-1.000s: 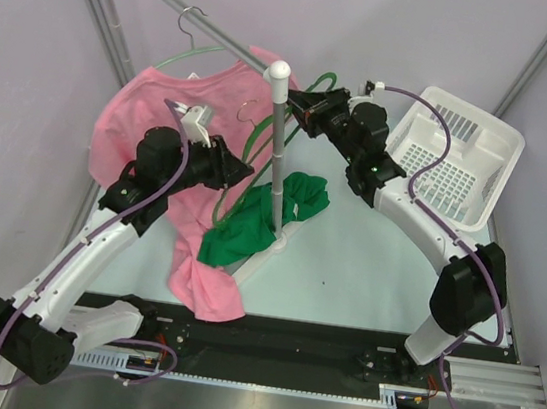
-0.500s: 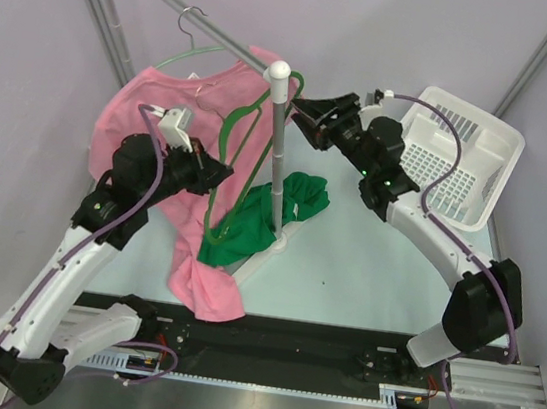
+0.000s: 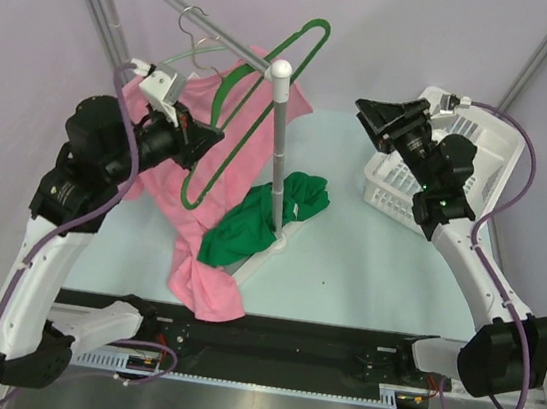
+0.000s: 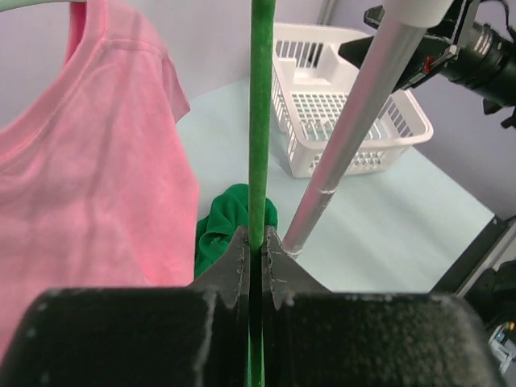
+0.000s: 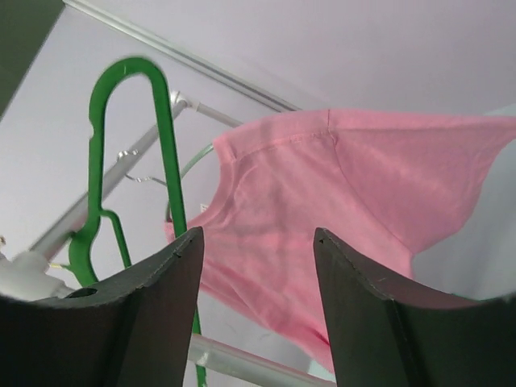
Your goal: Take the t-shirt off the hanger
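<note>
Left gripper (image 4: 256, 242) pinches the bare green hanger (image 4: 258, 121) aloft, right gripper (image 5: 258, 238) spread and empty, while the green t-shirt (image 3: 250, 227) lies on the surface (image 3: 366, 267); next probably means setting the hanger aside.

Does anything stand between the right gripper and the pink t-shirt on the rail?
Yes. The green hanger, clamped in the left gripper, and the upright pole both stand between the right gripper and the pink t-shirt.

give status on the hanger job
Left gripper shut on green hanger. Right gripper open, empty. Green t-shirt off it, heaped at pole base. Pink t-shirt and pole close beside hanger.
</note>
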Controlling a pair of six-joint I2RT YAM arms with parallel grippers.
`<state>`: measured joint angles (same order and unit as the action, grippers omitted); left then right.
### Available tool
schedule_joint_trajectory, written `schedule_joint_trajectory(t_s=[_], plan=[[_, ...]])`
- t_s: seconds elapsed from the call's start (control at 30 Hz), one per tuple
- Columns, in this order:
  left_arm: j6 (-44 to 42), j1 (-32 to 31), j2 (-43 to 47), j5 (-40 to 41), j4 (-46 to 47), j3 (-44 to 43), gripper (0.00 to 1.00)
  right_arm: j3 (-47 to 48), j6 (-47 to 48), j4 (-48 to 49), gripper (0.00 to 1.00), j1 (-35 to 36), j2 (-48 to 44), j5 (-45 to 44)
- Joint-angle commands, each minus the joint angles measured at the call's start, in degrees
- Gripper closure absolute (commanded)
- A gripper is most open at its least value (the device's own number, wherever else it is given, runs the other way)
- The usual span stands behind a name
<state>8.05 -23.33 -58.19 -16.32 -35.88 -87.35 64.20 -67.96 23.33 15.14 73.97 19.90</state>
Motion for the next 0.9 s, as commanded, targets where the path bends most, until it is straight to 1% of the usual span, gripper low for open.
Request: schedule_joint_trajectory(t_s=[0.0,0.03,0.13,0.37,0.43,0.47,0.5,0.53,0.57,0.6,0.67,0.7,0.77,0.8,0.87], plan=[[-7.0,-0.1,-6.2,-7.3,-2.6,-6.2,1.0,-1.5,8.4,0.0,0.38,-0.4,-0.7,5.4],[-7.3,-0.3,-7.1,-7.5,-2.5,-7.1,1.0,-1.9,10.7,-0.6,0.37,-0.4,-0.5,7.2],[-7.8,-0.9,-9.2,-7.5,-2.4,-8.0,1.0,-4.2,14.2,-2.8,0.36,-0.5,-0.8,9.1],[-7.9,-1.5,-10.0,-7.7,-2.0,-6.0,1.0,-7.1,20.9,-7.0,0.34,-0.3,-2.1,9.5],[-7.9,-1.5,-9.0,-8.2,-1.1,-3.7,1.0,-7.3,22.4,-7.7,0.3,0.5,-2.1,8.7],[-7.9,-1.5,-8.6,-8.3,-0.9,-3.1,1.0,-7.2,24.6,-8.1,0.28,0.9,-1.8,8.4],[-7.8,-1.5,-8.3,-8.4,-0.8,-2.6,1.0,-6.8,25.7,-8.6,0.25,1.4,-0.9,8.3],[-7.6,-1.5,-8.0,-8.5,-0.9,-2.0,0.96,-5.6,26.9,-10.4,0.24,2.2,-0.3,8.4],[-7.4,-1.5,-7.9,-8.4,-0.9,-1.8,0.91,-5.1,28.1,-11.2,0.23,2.6,0.4,8.3],[-7.3,-1.5,-7.7,-7.9,-1.0,-1.6,0.77,-4.8,30.2,-11.6,0.2,3.0,1.4,8.3],[-5.9,-1.5,-7.3,-6.1,-1.6,-1.6,0.66,-4.8,32.4,-11.8,0.16,4.7,2.3,8.0],[-5.3,-1.5,-7.1,-5.3,-1.7,-1.6,0.55,-4.9,34.5,-12.1,0.09,5.4,2.7,6.7],[-2.9,-1.5,-5.8,-3.1,-2.2,-1.4,0.45,-5.1,36.5,-13.3,0.07,7.4,4.2,5.3],[-1.8,-1.5,-5.2,-1.4,-2.5,-1.3,0.37,-5.3,37.7,-13.7,0.01,7.9,4.9,4.3],[1.0,-1.5,-3.2,0.1,-3.4,-0.8,0.32,-6.1,38.3,-13.7,0.0,9.4,7.1,3.5]])
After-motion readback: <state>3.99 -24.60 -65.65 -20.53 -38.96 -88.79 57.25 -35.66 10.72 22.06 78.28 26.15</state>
